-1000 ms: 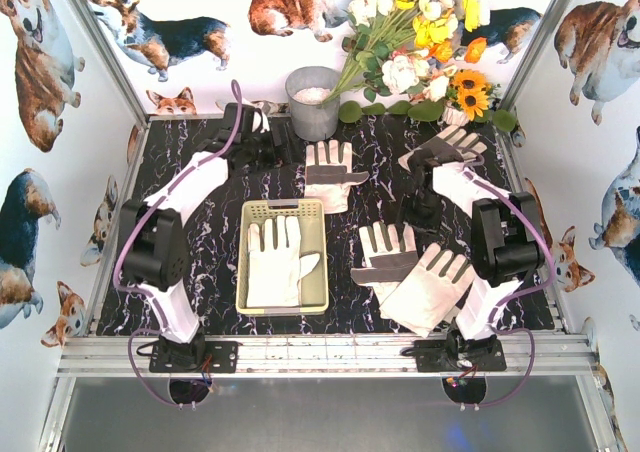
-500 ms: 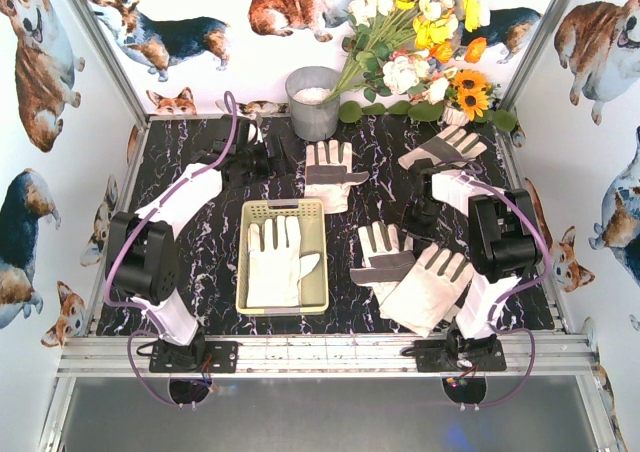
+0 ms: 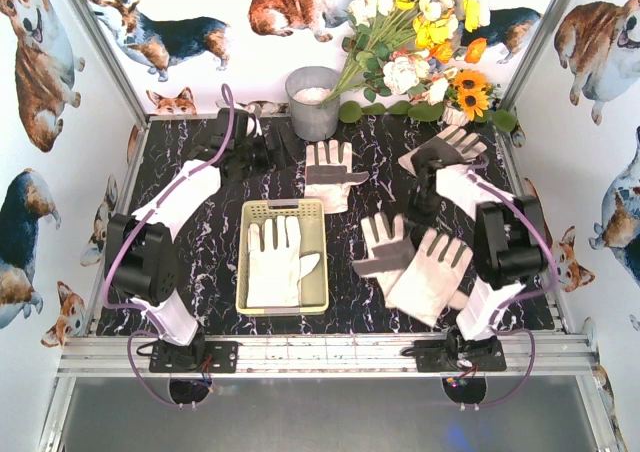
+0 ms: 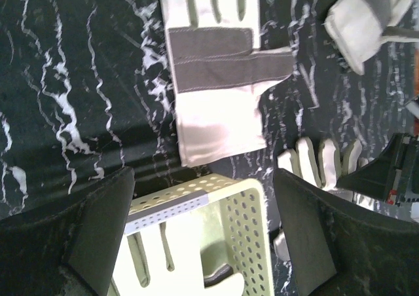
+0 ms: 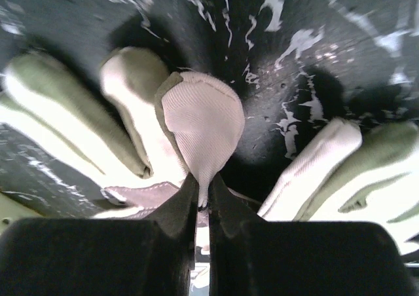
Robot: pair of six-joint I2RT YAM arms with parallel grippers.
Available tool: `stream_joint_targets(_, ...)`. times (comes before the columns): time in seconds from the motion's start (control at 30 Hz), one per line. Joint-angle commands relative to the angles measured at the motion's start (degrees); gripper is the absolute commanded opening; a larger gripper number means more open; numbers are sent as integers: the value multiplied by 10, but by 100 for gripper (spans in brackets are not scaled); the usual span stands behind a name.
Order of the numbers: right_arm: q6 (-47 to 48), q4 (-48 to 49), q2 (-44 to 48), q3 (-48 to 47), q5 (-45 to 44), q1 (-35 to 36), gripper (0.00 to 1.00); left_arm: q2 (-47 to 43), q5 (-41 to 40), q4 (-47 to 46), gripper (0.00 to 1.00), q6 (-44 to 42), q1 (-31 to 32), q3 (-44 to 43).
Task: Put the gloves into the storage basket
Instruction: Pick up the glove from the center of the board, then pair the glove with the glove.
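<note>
- Top view: I am on the pick of the next glove. One glove lies in the storage basket, fingers toward the far edge, and four more are out on the worktop.
- The right arm reaches over the striped-back glove, which lies just right of the basket. The right jaws are down at its fingertips.
- That glove's long axis runs roughly near-to-far. Its fingers point to the far side, leaning a little left, and its cuff touches the palm-up glove. The basket's long side runs the same way.
- Left wrist view: the left jaws stand wide apart with nothing between them, hanging beyond the far end of the storage basket. Beyond it the far-middle glove lies back up, untouched, fingers pointing away from the basket.
- Right wrist view: the right jaws are pressed together on a single fingertip of the striped-back glove, with only fabric between them.
- I judge that the next move is a lift high enough for the hanging cuff to clear the basket wall. After that comes a carry to the left and a cuff-first lowering along the basket's length before I release.
- A one-fingertip pinch is a thin hold, so I would go slowly and watch that the neighbouring glove does not drag along.
</note>
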State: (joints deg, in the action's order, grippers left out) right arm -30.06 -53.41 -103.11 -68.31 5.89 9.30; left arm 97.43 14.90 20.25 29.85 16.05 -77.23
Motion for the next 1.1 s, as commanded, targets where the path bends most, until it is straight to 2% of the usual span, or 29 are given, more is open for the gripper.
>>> stream_joint_targets(0.0,14,17,98,-73,-63,-7,0,-4,37,-14,80,2,1,-51)
stream_joint_targets(0.13,16,14,163,-105,-81,-12,0,4,84,-27,80,13,1,-87)
stream_joint_targets(0.27,4,38,226,-117,-94,-12,0,15,171,-69,80,42,2,-108)
stream_joint_targets(0.5,-51,140,317,-108,-26,-12,0,-1,255,-154,81,100,12,-102)
stream_joint_targets(0.67,-131,205,331,-115,40,-11,0,-24,296,-231,83,158,12,-68)
stream_joint_targets(0.77,-190,256,328,-113,70,-11,0,-24,314,-244,84,169,13,-65)
stream_joint_targets(1.07,-324,375,283,-119,120,20,0,-35,367,-320,92,212,21,-45)
